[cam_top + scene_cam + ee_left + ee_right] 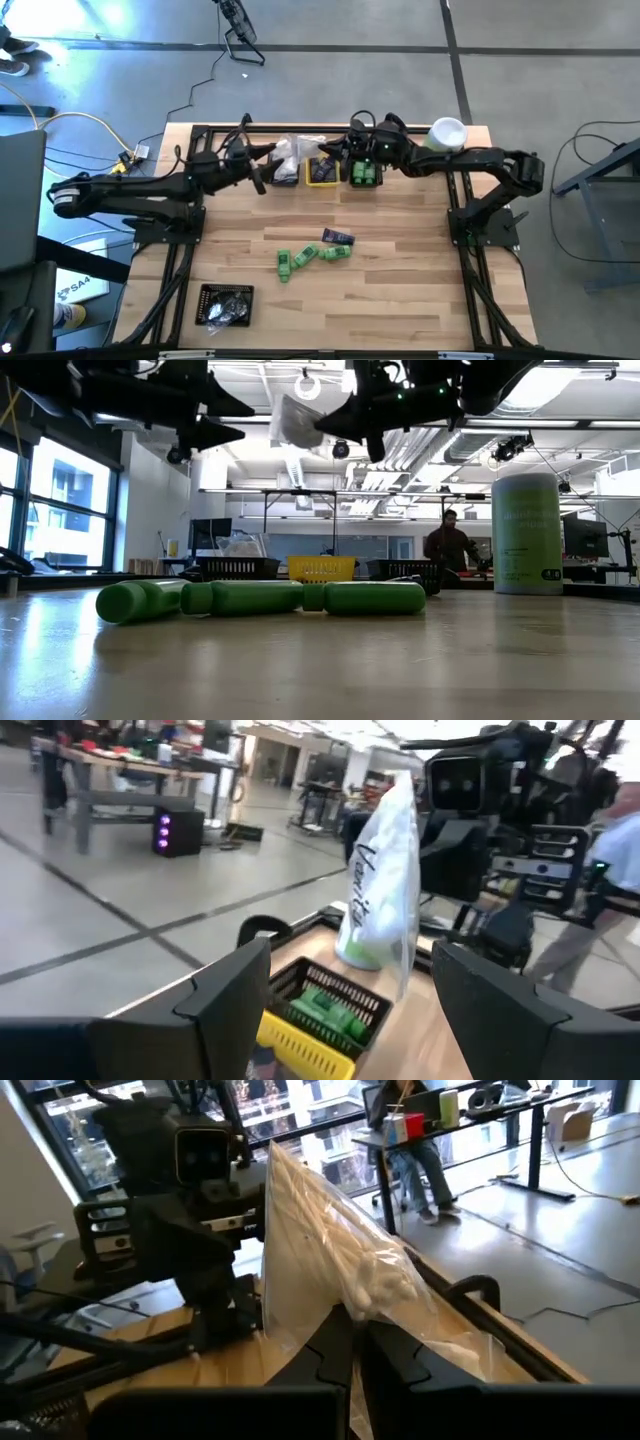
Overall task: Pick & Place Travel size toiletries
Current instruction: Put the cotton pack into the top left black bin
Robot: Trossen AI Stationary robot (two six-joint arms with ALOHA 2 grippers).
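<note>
Right gripper (350,1342) pinches clear packet (350,1270) aloft at table's twelve o'clock, above bins. Left gripper (345,995) gapes wide, facing it. Mid-handover, likely; next: left closes on packet. Green bottles (312,257) wait at centre.

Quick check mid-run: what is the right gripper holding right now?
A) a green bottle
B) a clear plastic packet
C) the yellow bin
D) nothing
B: in its wrist view the right gripper is shut on the clear plastic packet, lifted above the bins.
</note>
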